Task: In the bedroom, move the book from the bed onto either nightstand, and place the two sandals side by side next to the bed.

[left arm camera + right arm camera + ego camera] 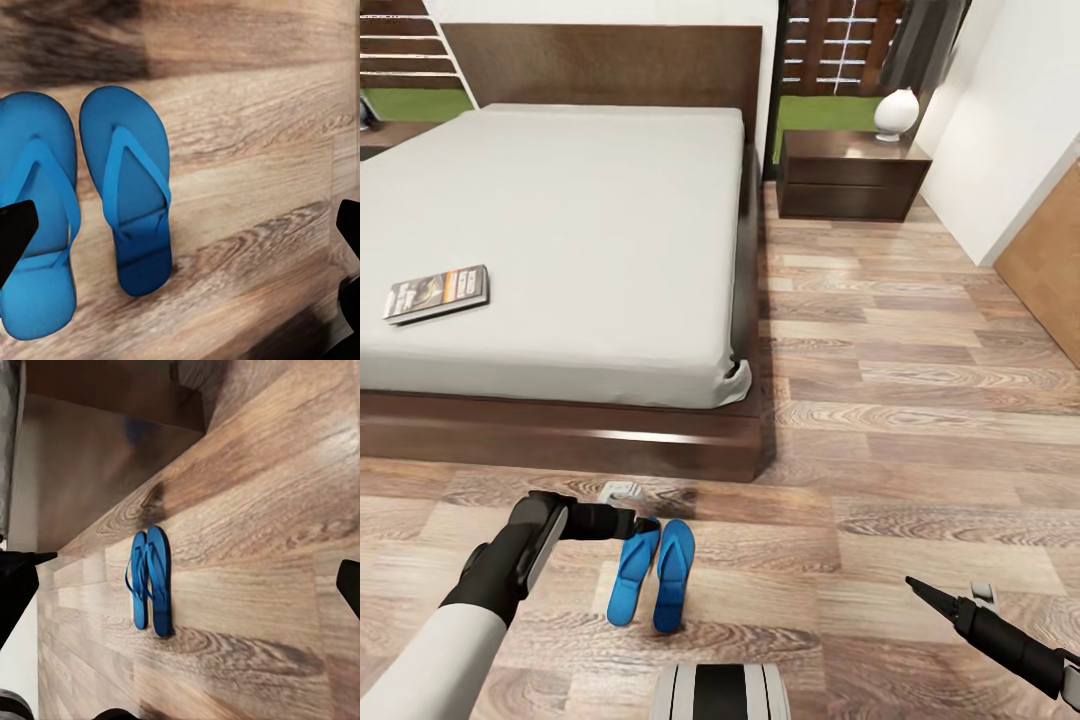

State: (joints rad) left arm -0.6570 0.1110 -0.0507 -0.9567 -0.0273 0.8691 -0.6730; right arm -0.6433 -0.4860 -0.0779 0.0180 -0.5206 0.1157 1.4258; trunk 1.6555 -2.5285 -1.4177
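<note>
Head view showed your two blue sandals (pixel 655 572) lying side by side on the wood floor (pixel 920 400), near the foot of the bed (pixel 560 230). Your left gripper (pixel 645 524) hung over them, fingers spread wide and holding nothing (so that step looked done). The book (pixel 437 293) lay on the mattress; you next had to carry it to the nightstand (pixel 850 175).

Wood-plank floor (pixel 920 400); white walls (pixel 1020 130); dark-framed window (pixel 830 60) showing slatted fence and grass.
</note>
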